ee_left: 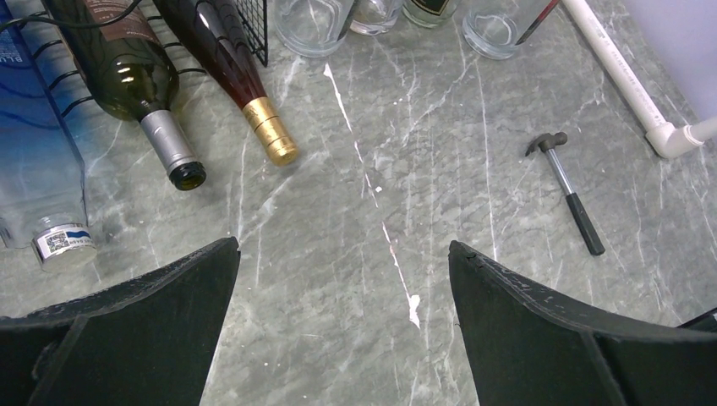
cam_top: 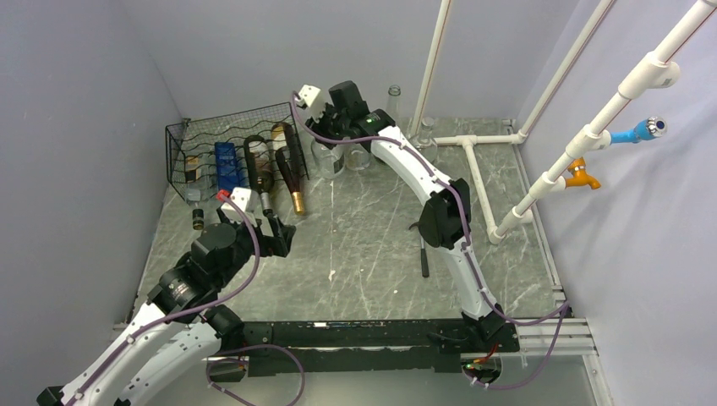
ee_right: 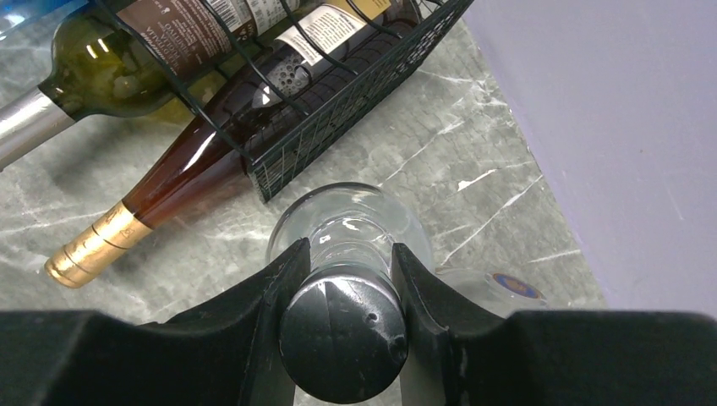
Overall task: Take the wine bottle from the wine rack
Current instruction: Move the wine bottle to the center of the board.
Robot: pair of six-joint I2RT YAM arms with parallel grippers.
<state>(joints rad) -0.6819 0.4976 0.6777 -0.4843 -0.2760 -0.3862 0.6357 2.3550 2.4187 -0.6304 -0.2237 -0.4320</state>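
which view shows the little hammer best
The left wrist view: the hammer lies in full on the bare table, its head and black grip both clear. The top external view shows it only as a thin dark stick. The right wrist view does not show it.

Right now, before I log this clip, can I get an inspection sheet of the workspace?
Surface: grey marbled table.
Job's things: wine rack back left; gold-capped bottle and silver-capped bottle lie in it, necks poking out.
Clutter: hammer; glasses beside the rack.
Grippers: left pincer open over the table; right pincer shut on a clear black-capped bottle.
Cables: purple cables along both arms.
Surroundings: white pipes, plain walls.
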